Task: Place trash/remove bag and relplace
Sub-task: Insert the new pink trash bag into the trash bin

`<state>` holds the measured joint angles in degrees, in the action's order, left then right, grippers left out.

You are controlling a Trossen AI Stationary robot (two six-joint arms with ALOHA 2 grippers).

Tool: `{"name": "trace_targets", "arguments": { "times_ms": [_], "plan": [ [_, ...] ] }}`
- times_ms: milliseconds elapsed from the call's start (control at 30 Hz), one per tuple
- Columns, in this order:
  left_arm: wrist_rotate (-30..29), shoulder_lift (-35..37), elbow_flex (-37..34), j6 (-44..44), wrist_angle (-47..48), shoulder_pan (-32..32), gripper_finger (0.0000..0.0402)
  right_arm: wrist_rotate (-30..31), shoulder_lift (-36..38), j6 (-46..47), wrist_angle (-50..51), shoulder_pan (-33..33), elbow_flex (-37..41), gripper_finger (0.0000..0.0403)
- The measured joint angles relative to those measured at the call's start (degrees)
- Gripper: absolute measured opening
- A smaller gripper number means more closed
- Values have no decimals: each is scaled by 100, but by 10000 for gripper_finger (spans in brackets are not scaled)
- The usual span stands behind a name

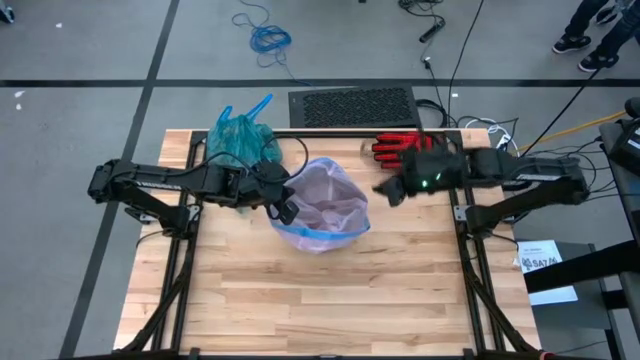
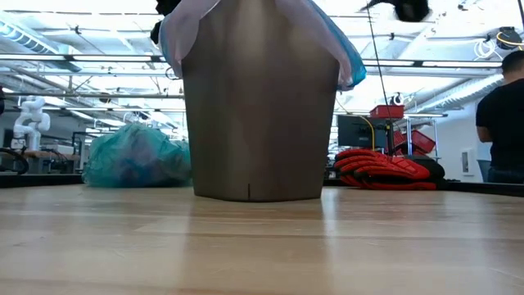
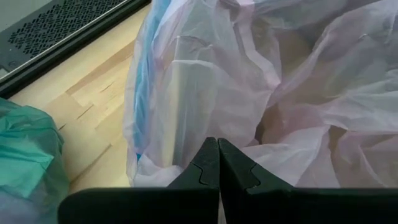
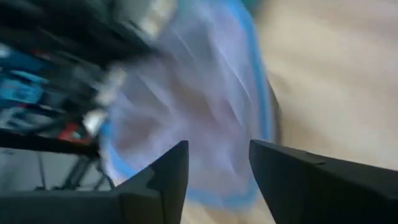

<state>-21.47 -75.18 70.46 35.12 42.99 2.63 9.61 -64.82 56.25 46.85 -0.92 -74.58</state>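
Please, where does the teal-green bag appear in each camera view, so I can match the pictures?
High view: the teal-green bag lies at the table's far edge, left of the bin.
Low view: the bag sits left of the bin.
Left wrist view: bottom-left corner.
Right wrist view: a sliver at the top edge, right of centre.
Shared landmark: the pink liner in the bin.

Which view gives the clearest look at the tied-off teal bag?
The high view: the teal bag shows partly covered, handles up, at the table's far edge beside the left arm. The low view shows it side-on as a slumped mound left of the bin. The left wrist view catches only a corner; the right wrist view shows only a blurred sliver.
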Motion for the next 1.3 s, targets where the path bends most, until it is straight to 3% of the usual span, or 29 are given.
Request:
{"name": "trace_targets", "arguments": {
  "times_ms": [67, 233, 400, 567, 667, 900, 1167, 1300],
  "plan": [
    [3, 18, -1, -1, -1, 0, 0, -248, 18, -963, -697, 388, -9, 164],
    [30, 124, -4, -7, -27, 0, 0, -2002, -431, -2796, -1347, 1789, -8, 132],
    [90, 232, -2, 7, -59, 0, 0, -3881, -1196, -3384, -1725, 3026, -5, 90],
    [203, 245, -3, 4, -47, 0, 0, -5154, -2043, -3583, -2238, 3408, -1, 34],
    [233, 245, -4, 6, -47, 0, 0, -5445, -2442, -3569, -2636, 3383, -1, 6],
    [284, 245, -4, 52, -48, 0, 0, -5588, -2945, -3327, -3047, 3285, -22, 2],
    [302, 245, -4, 50, -44, 0, 0, -5679, -2995, -3049, -3104, 3324, -16, 1],
    [336, 245, -4, 50, -39, 6, 0, -5676, -2878, -2632, -3822, 3493, 21, 0]
  ]
}}
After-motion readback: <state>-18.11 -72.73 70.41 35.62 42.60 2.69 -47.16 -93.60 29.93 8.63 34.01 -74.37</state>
